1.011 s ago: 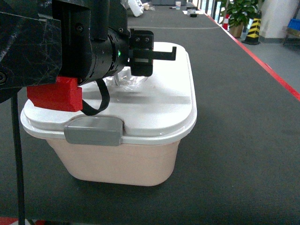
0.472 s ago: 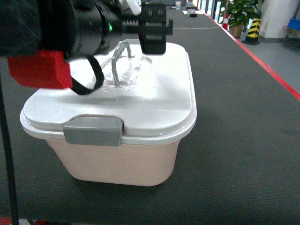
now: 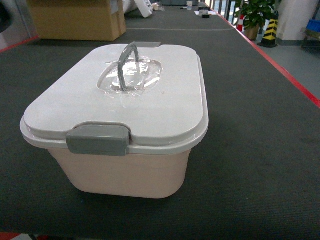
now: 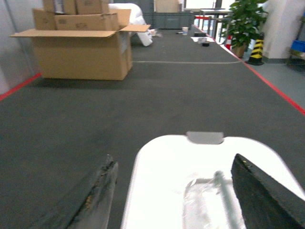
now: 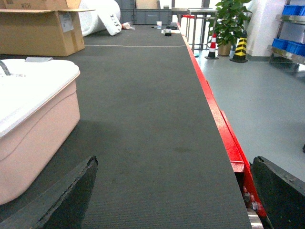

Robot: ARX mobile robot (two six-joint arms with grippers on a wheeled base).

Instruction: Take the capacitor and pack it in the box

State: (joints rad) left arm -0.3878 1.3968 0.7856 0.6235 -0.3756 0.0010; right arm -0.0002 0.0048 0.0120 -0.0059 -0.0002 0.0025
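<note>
Box (image 3: 125, 170) — lid (image 3: 165, 105) on, latched

Pale pink-beige rectangular plastic box (image 3: 127, 172): smooth, faint sheen. White plastic lid (image 3: 165, 107): smooth, satin, glossier at the rim. Grey plastic latch (image 3: 97, 140) and curved grey handle (image 3: 127, 62): matt. Clear crinkled plastic film (image 3: 132, 77) in the handle recess: glossy, wrinkled. Dark grey mat surface (image 5: 143, 119) ahead of the right gripper (image 5: 174, 200): matt, finely ribbed weave. Brown cardboard carton (image 4: 78, 47), far ahead of the left gripper (image 4: 174, 195): matt paper board. Both grippers' black fingers: rough, scuffed edges.
</note>
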